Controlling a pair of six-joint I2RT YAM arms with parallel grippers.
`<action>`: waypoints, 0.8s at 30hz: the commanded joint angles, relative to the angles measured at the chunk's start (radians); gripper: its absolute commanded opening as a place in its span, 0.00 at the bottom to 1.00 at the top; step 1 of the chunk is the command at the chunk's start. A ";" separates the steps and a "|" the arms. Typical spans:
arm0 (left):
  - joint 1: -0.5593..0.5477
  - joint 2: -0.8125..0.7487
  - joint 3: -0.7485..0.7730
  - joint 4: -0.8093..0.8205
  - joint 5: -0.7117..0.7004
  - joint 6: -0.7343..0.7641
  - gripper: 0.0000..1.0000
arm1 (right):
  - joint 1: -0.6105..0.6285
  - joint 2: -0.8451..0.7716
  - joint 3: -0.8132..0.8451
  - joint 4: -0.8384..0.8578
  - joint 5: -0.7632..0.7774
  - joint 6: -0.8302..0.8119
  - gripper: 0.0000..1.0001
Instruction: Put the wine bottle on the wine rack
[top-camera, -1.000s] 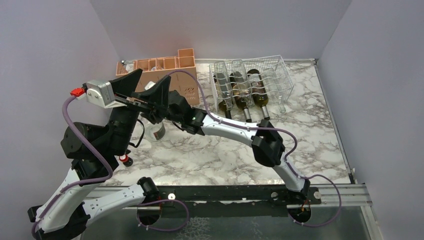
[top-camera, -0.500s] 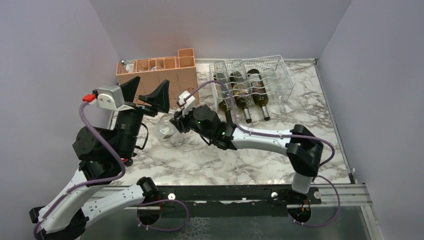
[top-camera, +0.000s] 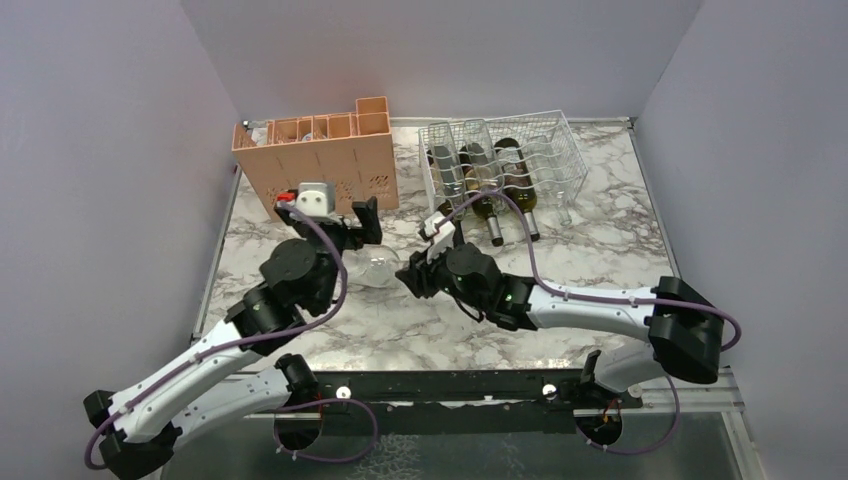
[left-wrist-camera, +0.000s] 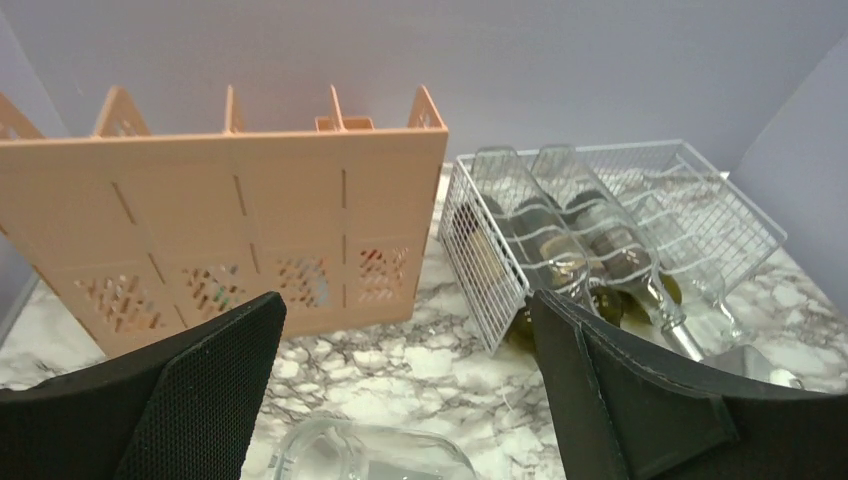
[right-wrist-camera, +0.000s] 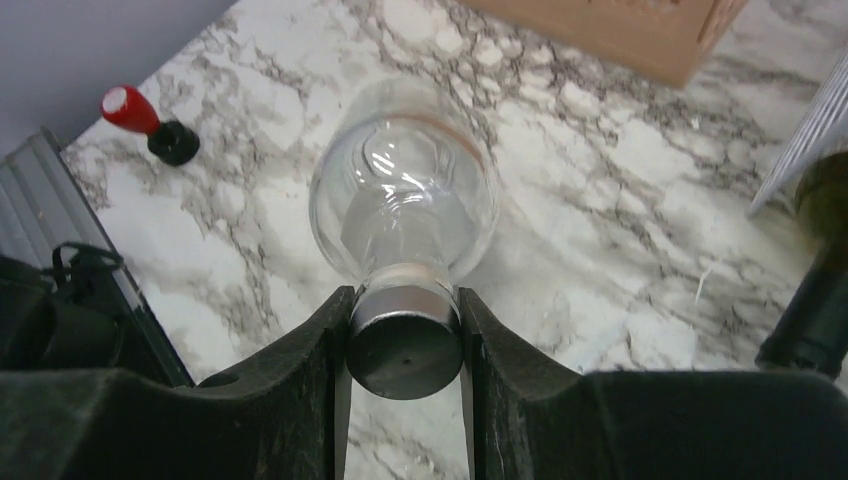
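Bottle: the clear glass wine bottle with a dull grey metal cap sticks out lengthwise from the right hand, its base pointing away from the wine rack. It is left of the rack and nearer the arm bases, in no cradle yet. I cannot tell whether its body rests on the tabletop.
Right hand: the right hand is clenched on the cap end alone, one finger on each side.
Grip risk: all the bottle's weight hangs beyond a smooth round cap, so a lift or swing could make it droop, twist or slide out.
Left hand: the left hand is spread wide and grasps nothing. It hovers over the bottle's body, left of the rack, gives no support, and could be struck as the bottle turns.
Rack: the white thin-wire wine rack with wavy cradles holds three dark green glass bottles in its left cradles, necks jutting out the near side.
Rack risk: a swinging bottle could clip those necks or push the light wire frame.
Crate: the peach-orange plastic compartment crate stands just left of the rack, so there is little room to turn.
Tabletop: the white marble-patterned tabletop looks hard, so dropped glass might crack or roll.
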 joint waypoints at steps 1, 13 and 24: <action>0.007 0.101 -0.015 -0.031 0.026 -0.137 0.99 | 0.003 -0.092 -0.095 -0.066 -0.036 0.031 0.01; 0.290 0.288 -0.018 -0.265 0.445 -0.363 0.99 | 0.004 -0.116 -0.180 -0.229 -0.120 0.027 0.01; 0.489 0.381 -0.125 -0.355 0.600 -0.421 0.99 | 0.004 0.087 -0.021 -0.469 -0.169 0.007 0.01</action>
